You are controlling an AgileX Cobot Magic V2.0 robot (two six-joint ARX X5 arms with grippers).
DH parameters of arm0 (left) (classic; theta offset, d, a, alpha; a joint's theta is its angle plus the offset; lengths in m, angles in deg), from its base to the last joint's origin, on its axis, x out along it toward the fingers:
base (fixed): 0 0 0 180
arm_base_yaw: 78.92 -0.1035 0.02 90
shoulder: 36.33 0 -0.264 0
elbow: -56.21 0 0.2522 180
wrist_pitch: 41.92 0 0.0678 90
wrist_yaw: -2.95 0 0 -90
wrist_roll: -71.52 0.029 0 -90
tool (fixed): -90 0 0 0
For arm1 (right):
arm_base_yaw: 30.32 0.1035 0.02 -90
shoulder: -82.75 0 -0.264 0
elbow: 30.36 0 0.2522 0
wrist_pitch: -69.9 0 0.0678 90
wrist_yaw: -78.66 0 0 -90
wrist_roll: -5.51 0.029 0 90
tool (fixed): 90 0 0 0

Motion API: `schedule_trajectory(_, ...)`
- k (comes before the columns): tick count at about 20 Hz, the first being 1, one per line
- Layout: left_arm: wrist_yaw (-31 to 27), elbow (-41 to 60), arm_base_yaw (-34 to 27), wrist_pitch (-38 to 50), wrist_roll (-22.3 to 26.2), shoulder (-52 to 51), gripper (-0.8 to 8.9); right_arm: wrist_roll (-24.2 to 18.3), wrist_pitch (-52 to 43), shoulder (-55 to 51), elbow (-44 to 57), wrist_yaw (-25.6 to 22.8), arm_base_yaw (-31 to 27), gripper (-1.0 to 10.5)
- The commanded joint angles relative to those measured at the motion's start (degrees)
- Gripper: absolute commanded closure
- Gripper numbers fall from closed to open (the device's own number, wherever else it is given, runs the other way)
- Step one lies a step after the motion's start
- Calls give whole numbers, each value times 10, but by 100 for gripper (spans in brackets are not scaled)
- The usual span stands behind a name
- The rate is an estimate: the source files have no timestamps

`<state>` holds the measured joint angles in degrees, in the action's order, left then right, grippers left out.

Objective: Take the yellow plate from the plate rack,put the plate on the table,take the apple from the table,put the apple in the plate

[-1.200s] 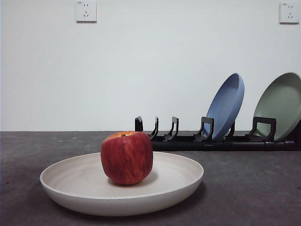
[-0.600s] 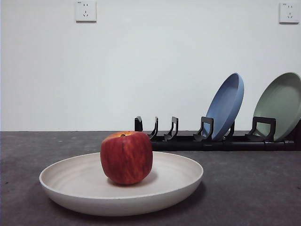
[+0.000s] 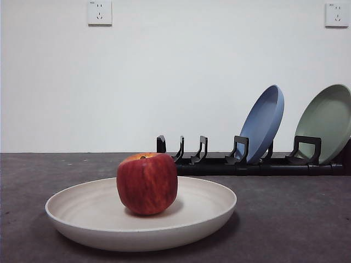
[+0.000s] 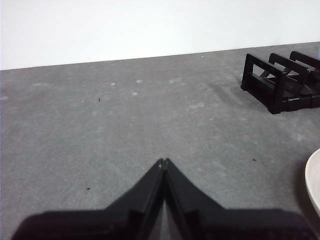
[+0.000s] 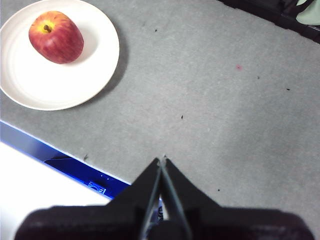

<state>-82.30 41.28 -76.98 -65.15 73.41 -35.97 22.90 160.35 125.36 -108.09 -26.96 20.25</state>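
Observation:
The cream yellow plate (image 3: 98, 216) lies flat on the dark grey table (image 3: 290, 219), near and to the left in the front view. The red apple (image 3: 147, 183) stands upright inside it, also seen from above as the apple (image 5: 56, 37) in the yellow plate (image 5: 30, 82). Behind stands the black plate rack (image 3: 219, 162), its left slots bare; one end shows as the plate rack (image 4: 280, 82). A sliver of the yellow plate (image 4: 314, 182) shows in the left wrist view. My left gripper (image 4: 163, 161) is shut over bare table. My right gripper (image 5: 161, 160) is shut, apart from the plate.
A blue plate (image 3: 265, 121) and a pale green plate (image 3: 328, 121) lean in the rack's right slots. Two wall sockets (image 3: 99, 12) sit high on the white wall. A blue-edged table border (image 5: 60, 150) runs close to the right gripper.

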Motion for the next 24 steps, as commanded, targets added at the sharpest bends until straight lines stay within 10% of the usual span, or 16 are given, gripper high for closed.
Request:
schedule_trajectory(1,1,7,-2,-1,6,-1,817,5,-2,0,-1,-2,1,946)
schedule_trajectory(17,2,7,-2,1,7,3,817,4,-2,0,-1,-3,1,946)
schedule_trajectory(21,2,7,-2,1,7,4,817,-77,-42,-19,16,-77,-45,946)
schedule_trajectory(24,2,7,-2,1,7,4,817,-180,-251,-99,126,-25,-144,946)
